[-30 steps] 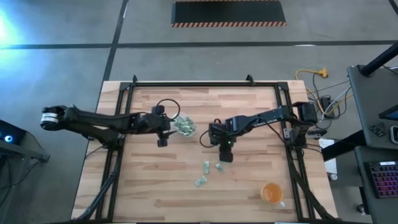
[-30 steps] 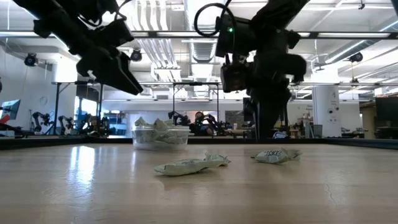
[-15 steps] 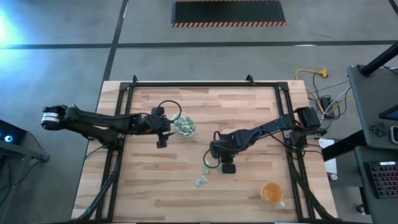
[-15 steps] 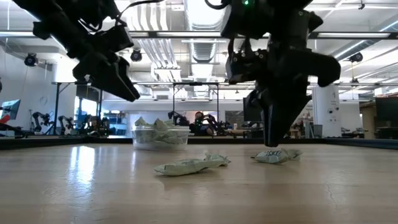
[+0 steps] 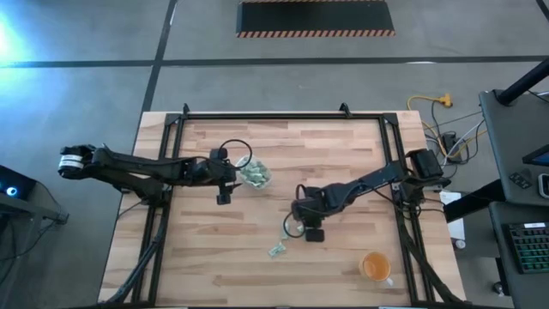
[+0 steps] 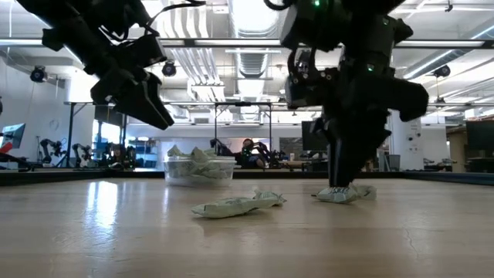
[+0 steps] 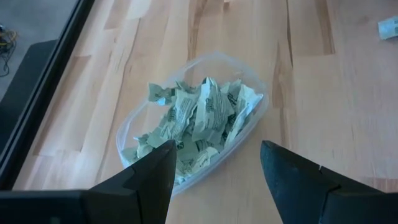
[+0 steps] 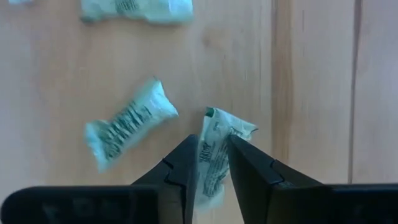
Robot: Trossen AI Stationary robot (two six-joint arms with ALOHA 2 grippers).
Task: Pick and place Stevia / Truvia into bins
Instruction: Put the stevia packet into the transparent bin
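Wooden worktop (image 5: 343, 154) carries the job well along: the bin (image 7: 193, 118), at eleven o'clock from centre, is heaped with Stevia packets. Four packets remain loose. Right gripper (image 8: 212, 163) is about to pinch one (image 8: 217, 143) toward six o'clock; left gripper (image 7: 214, 168) hovers spread over the bin.

Orange cup (image 5: 375, 267) near table's front right corner; wooden table (image 5: 343, 154); keyboard (image 5: 525, 240) far right.
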